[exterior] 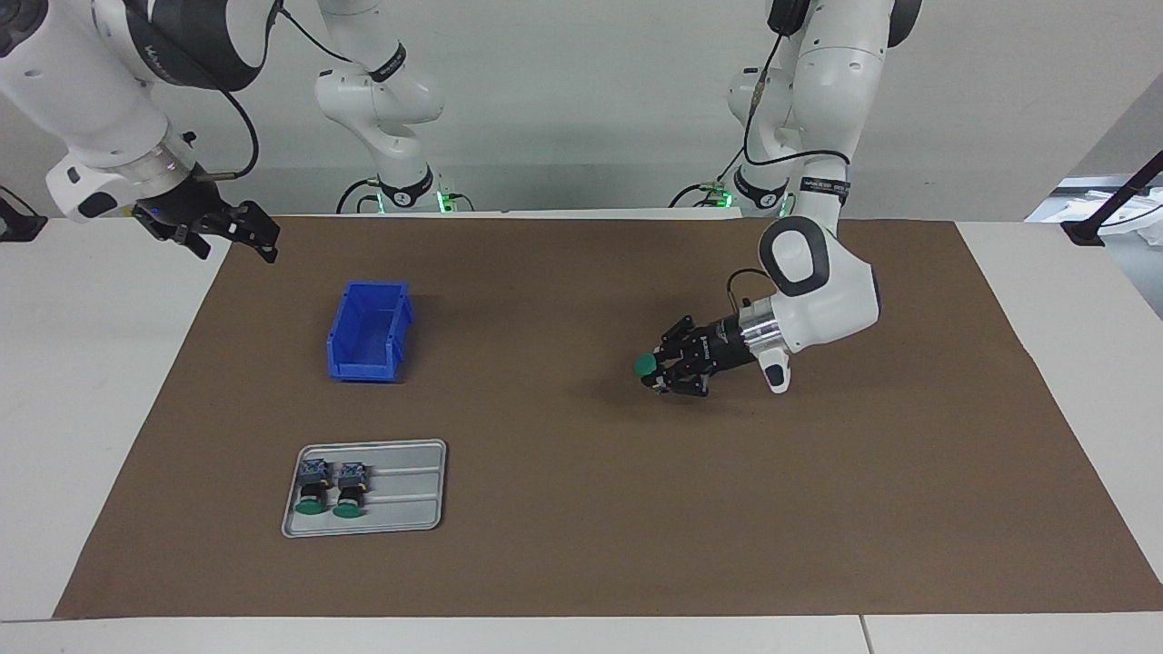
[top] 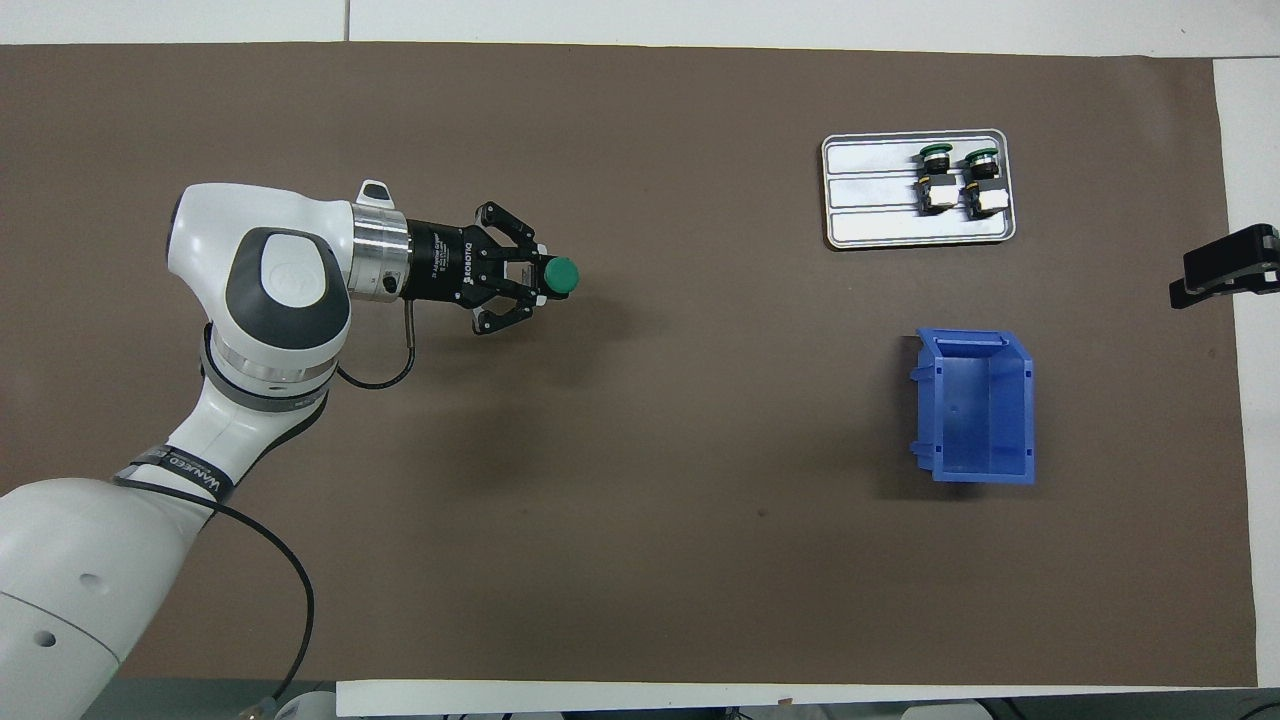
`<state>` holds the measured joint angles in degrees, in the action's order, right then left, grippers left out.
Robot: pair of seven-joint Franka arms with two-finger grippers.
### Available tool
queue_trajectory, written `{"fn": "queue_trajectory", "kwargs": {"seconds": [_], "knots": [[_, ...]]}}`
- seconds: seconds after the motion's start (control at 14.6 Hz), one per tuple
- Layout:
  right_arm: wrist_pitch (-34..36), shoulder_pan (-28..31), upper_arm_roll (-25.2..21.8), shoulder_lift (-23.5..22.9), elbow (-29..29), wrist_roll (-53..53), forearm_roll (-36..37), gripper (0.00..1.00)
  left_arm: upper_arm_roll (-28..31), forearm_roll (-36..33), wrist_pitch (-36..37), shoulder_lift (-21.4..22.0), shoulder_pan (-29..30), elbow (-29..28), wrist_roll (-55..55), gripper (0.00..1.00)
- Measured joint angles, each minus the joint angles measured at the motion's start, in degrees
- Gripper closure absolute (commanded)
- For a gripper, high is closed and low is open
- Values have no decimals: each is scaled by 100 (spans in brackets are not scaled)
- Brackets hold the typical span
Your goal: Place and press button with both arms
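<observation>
A green-capped button (exterior: 644, 365) (top: 561, 275) sticks out sideways from my left gripper (exterior: 661, 371) (top: 538, 281), which is shut on its base. The gripper slants down, low over the brown mat toward the left arm's end of the table, and the base is mostly hidden between the fingers. My right gripper (exterior: 238, 232) (top: 1222, 268) hangs open and empty in the air over the mat's edge at the right arm's end, where that arm waits.
A grey tray (exterior: 409, 495) (top: 870, 190) holds two more green-capped buttons (exterior: 312, 495) (exterior: 349, 495) lying on their sides. A blue open bin (exterior: 368, 331) (top: 978, 405) stands nearer to the robots than the tray. Brown mat (exterior: 581, 509) covers the table.
</observation>
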<state>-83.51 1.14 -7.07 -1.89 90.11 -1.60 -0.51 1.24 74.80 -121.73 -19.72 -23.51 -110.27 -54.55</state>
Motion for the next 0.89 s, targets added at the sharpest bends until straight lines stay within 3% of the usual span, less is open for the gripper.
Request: {"fn": "queue_trajectory", "kwargs": {"seconds": [0.48, 0.89], "knots": [[0, 0, 0, 0, 0, 0, 0, 1, 4, 575, 842, -255, 509, -38, 550, 81], [0, 0, 0, 0, 0, 0, 0, 1, -43, 1473, 899, -304, 503, -658, 1348, 82]]}}
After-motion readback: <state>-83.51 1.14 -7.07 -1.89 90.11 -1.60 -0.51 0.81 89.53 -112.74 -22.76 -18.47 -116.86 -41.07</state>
